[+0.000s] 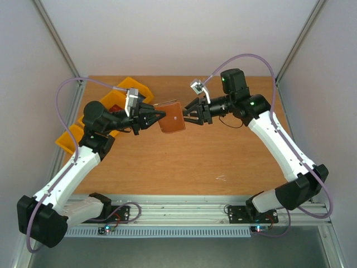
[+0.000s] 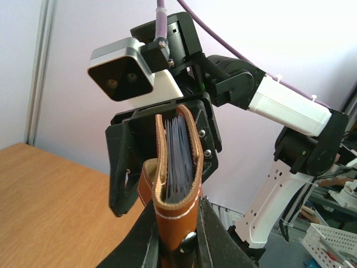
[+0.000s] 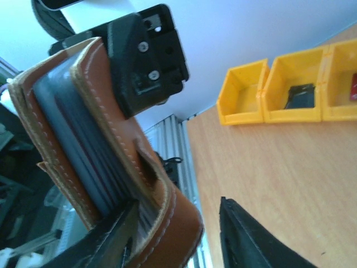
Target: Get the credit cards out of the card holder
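White walls close round a wooden surface (image 1: 223, 162), with yellow bins (image 1: 136, 86) at the upper left of the overhead view. The card holder (image 1: 170, 117) is held up off the wood at the middle of that view, between the two arms. The left pincer (image 1: 152, 115) is pressed together on its left end. The right pincer (image 1: 189, 118) stands spread around the opposite end, one finger against the leather and the other apart from it. It is a small brown leather fold with pale stitching, a short strap with a stud, and dark grey-blue layers packed inside. No credit cards can be told apart from that lining. It should be light and soft enough to flex or twist in a one-sided grip, with smooth hide that is a little slippery. Any card inside would likely be thin, stiff and slick, best pinched by an exposed edge while the other pincer clamps the leather firm.
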### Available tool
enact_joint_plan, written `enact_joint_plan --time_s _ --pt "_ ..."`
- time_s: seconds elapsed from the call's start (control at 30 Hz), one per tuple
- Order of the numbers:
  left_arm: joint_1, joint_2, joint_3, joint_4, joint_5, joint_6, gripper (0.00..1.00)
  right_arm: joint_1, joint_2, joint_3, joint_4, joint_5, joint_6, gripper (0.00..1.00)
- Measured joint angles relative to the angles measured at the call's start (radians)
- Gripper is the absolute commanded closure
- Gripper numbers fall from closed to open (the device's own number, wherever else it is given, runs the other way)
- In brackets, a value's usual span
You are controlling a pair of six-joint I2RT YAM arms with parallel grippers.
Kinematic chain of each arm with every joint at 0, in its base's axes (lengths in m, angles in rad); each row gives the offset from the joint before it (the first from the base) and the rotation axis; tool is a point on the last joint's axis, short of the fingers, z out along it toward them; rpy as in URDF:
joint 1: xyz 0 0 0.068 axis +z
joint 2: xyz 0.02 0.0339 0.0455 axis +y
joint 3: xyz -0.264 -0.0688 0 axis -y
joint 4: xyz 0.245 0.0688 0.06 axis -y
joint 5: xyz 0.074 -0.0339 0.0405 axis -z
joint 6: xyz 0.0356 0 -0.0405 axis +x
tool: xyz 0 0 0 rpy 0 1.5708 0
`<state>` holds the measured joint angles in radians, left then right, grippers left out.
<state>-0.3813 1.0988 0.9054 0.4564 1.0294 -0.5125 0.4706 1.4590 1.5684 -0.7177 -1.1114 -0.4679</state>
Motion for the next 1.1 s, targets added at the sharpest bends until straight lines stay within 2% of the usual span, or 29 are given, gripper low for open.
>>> enact_joint_plan --time_s 0.17,0.3,0.33,0.4,0.6,0.7,0.83,0.93,1.1 --pt "-0.002 0.005 0.017 0.040 0.034 -0.018 1.00 0.036 -0.063 -0.001 0.009 0.036 0.018 0.95" --pt "-0.006 0.007 0.023 0.053 0.031 -0.026 0.98 0.051 -0.095 -0.007 0.023 0.072 0.032 0.99" --pt "-0.007 0.007 0.023 0.051 0.025 -0.026 0.90 0.051 -0.100 -0.011 0.027 0.084 0.034 0.99" --pt "-0.010 0.007 0.023 0.032 -0.002 -0.026 0.66 0.055 -0.109 -0.021 0.040 0.117 0.039 0.99" --pt "-0.024 0.013 0.006 -0.080 -0.235 0.008 0.29 0.102 -0.113 -0.041 0.060 0.232 0.082 0.99" --pt "-0.024 0.013 -0.009 -0.126 -0.314 0.026 0.04 0.111 -0.113 -0.046 0.060 0.316 0.123 0.99" --pt "-0.027 0.013 -0.017 -0.171 -0.396 0.055 0.01 0.129 -0.113 -0.042 0.061 0.481 0.181 0.99" --pt "-0.028 0.013 -0.019 -0.216 -0.461 0.083 0.01 0.173 -0.103 -0.016 0.042 0.674 0.216 0.99" --pt "-0.029 0.014 -0.019 -0.252 -0.480 0.145 0.01 0.259 -0.078 0.021 0.030 0.875 0.236 0.99"
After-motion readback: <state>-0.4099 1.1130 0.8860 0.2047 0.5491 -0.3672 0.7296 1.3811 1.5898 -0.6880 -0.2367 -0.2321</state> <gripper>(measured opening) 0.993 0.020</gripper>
